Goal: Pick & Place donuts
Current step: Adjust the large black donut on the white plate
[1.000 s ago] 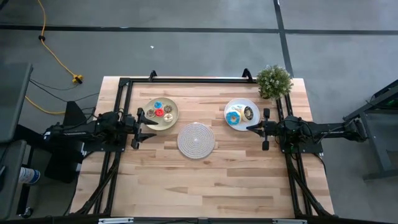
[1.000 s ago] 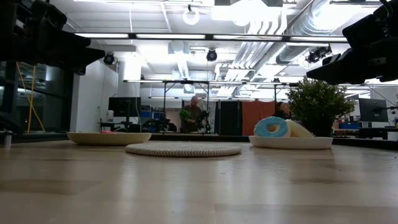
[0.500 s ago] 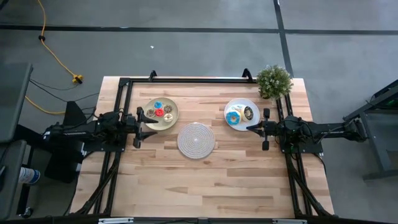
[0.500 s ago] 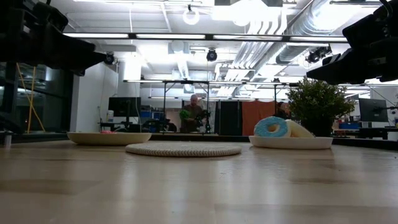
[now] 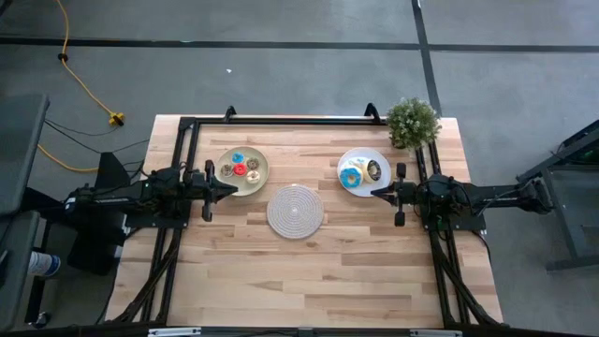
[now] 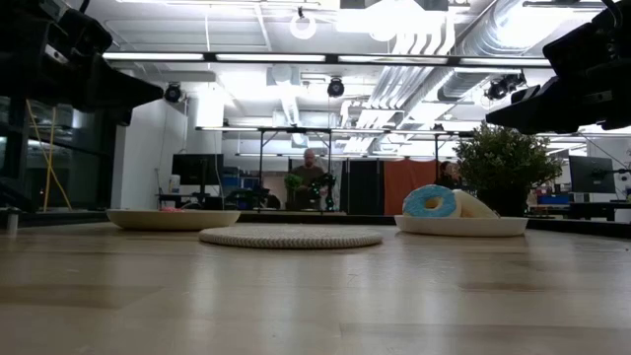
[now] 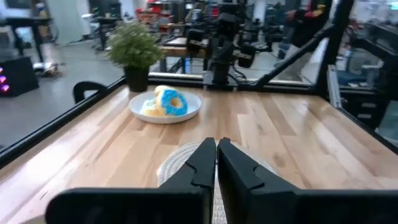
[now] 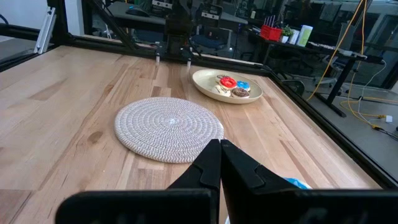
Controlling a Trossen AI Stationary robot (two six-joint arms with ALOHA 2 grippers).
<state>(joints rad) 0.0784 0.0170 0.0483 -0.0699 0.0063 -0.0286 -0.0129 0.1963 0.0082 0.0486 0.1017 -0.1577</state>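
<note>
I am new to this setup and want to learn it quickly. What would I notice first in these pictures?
Two plates of donuts stand at the far side of the wooden table: a tan plate with small colourful donuts near the left gripper, and a white plate with a big blue donut near the right gripper. A round woven mat lies between them, and both grippers are shut and empty.

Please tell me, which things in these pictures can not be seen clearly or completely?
- Donuts on the tan plate, low view: hidden behind its rim.
- Donuts on the white plate, right wrist view: nearly all covered by the right gripper.
- Woven mat, left wrist view: partly covered by the left gripper.
</note>
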